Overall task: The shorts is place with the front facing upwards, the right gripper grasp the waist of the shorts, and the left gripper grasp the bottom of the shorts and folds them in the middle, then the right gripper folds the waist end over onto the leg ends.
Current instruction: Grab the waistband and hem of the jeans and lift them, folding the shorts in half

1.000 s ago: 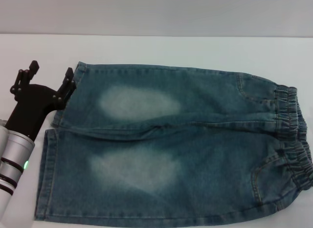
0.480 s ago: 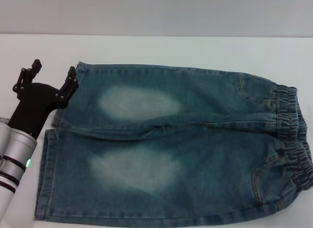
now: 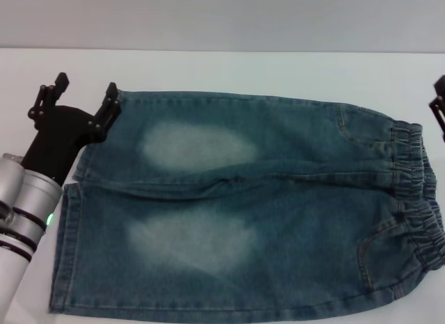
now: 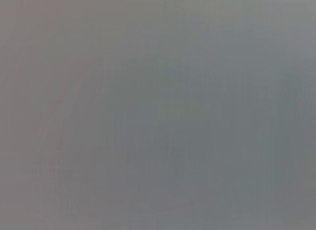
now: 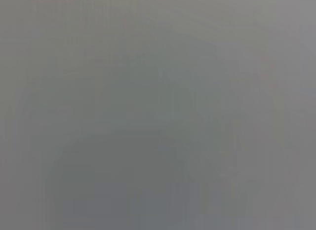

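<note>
The left gripper [image 3: 86,87] has edged up beside the shorts' [image 3: 278,199] far hem corner, jaws spread.

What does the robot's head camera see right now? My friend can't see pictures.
Blue denim shorts lie flat on a white table, elastic waist on the right. The left hand, open, hovers at the far leg's hem, and just the edge of the right hand peeks in beside the waist.

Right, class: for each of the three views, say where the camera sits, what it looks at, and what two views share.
Head view: on the robot's head, looking down on the shorts; left end effector open at the leg ends, right end effector barely entering near the waist.
Left wrist view: featureless grey.
Right wrist view: likewise; both wrist views share that blankness.
</note>
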Motion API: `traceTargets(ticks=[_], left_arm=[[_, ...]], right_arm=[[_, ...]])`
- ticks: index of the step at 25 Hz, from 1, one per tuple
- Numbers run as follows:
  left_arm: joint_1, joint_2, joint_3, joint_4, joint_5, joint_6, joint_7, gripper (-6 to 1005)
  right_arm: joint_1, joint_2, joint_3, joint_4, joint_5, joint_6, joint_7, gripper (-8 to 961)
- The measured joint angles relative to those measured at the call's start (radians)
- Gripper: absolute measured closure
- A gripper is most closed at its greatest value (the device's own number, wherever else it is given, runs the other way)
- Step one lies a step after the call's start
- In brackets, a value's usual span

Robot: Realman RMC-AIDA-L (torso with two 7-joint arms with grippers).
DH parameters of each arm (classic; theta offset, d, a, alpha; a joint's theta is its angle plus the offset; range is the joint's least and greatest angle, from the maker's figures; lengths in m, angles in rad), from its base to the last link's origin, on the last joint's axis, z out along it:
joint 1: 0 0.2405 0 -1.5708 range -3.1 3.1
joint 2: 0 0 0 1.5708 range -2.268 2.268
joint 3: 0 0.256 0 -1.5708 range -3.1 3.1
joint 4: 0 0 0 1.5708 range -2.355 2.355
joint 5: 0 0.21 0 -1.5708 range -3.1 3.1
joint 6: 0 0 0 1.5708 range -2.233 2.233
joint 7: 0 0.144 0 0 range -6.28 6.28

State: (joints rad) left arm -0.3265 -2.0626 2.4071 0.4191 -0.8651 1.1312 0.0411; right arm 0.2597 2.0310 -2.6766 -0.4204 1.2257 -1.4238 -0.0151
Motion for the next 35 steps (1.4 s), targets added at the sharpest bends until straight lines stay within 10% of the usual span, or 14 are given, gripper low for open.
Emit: traceTargets(ticks=[8,13,20,29,35], left_arm=[[-0.013,0.011,-0.013,0.063,0.000,-0.092,0.001,177],[-0.008,0.062,-0.111,0.237,0.001,-0.353,0.002,177],[0.067,0.109,-0.345,0.590,0.181,-0.867,0.003,178],[0.117,0.045,-0.667,1.040,0.342,-1.700,0.060,177],[0.161,0.005,-0.750,1.222,0.352,-1.947,0.138,176]], right_arm=[[0.031,-0.140,0.082,-0.283,-0.017,0.294,-0.029,146],[-0.014,-0.169,0.320,-0.532,-0.095,0.644,-0.214,145],[-0.105,-0.097,0.811,-0.871,-0.153,1.418,-0.323,145],[-0.132,0.024,1.238,-1.070,-0.172,2.164,-0.286,146],[-0.136,0.034,1.410,-1.120,-0.175,2.424,-0.269,149]])
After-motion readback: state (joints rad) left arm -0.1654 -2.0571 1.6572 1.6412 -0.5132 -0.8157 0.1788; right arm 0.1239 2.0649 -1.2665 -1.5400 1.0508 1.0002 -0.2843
